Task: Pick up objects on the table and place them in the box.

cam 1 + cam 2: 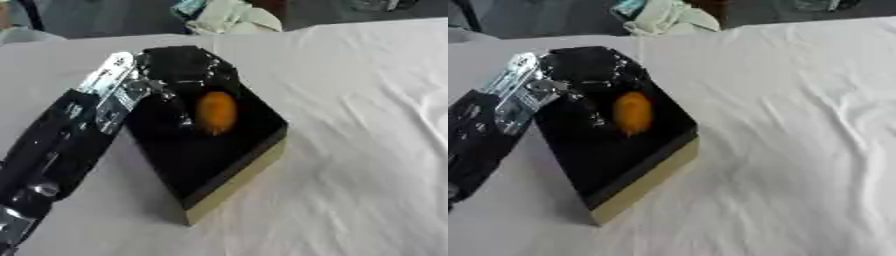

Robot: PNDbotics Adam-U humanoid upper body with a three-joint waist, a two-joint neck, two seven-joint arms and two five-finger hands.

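Observation:
A black box with tan side walls (241,180) stands askew on the white tablecloth, left of centre. Inside it, toward the far end, lies an orange oval object (216,112). My left arm comes in from the lower left, and its black hand (175,70) hangs over the far part of the box, right beside the orange object. The hand is dark against the dark box interior, so whether it touches or holds the object is unclear. My right hand shows in neither view.
White wrinkled tablecloth (798,140) spreads to the right of and in front of the box. A pale bundle of cloth (229,17) lies past the table's far edge.

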